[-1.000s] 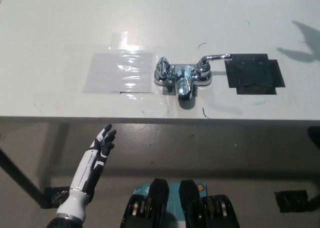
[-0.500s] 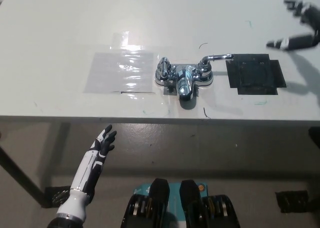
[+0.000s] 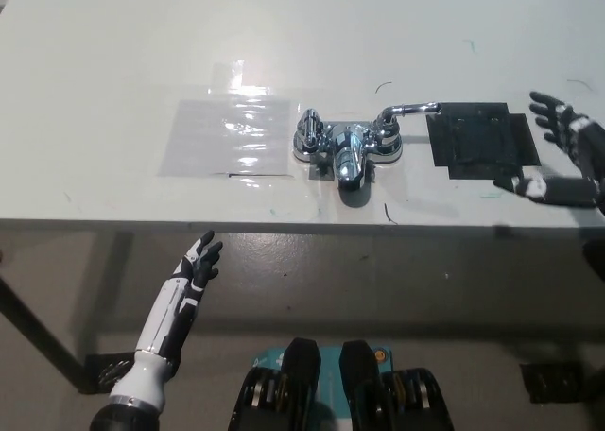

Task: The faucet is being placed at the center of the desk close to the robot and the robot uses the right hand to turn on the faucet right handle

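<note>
A chrome faucet (image 3: 346,147) stands near the front edge of the white desk (image 3: 113,53), at its middle. Its right handle (image 3: 406,111) is a lever pointing right, toward a black tape patch (image 3: 480,143). The left handle (image 3: 308,129) is a lever too, seen nearly end-on. My black right hand (image 3: 558,157) hovers open at the picture's right edge, over the desk's front right, well right of the lever and apart from it. The white left hand (image 3: 194,270) rests open below the desk's front edge at lower left.
A clear plastic sheet (image 3: 227,133) is taped to the desk left of the faucet. Black tape marks lie on the floor at lower left (image 3: 104,370) and lower right (image 3: 553,379). The desk's front edge runs across the picture's middle.
My right hand has come down from the upper right corner toward the desk's front right edge, closer to the black patch. The left hand stayed almost still.
</note>
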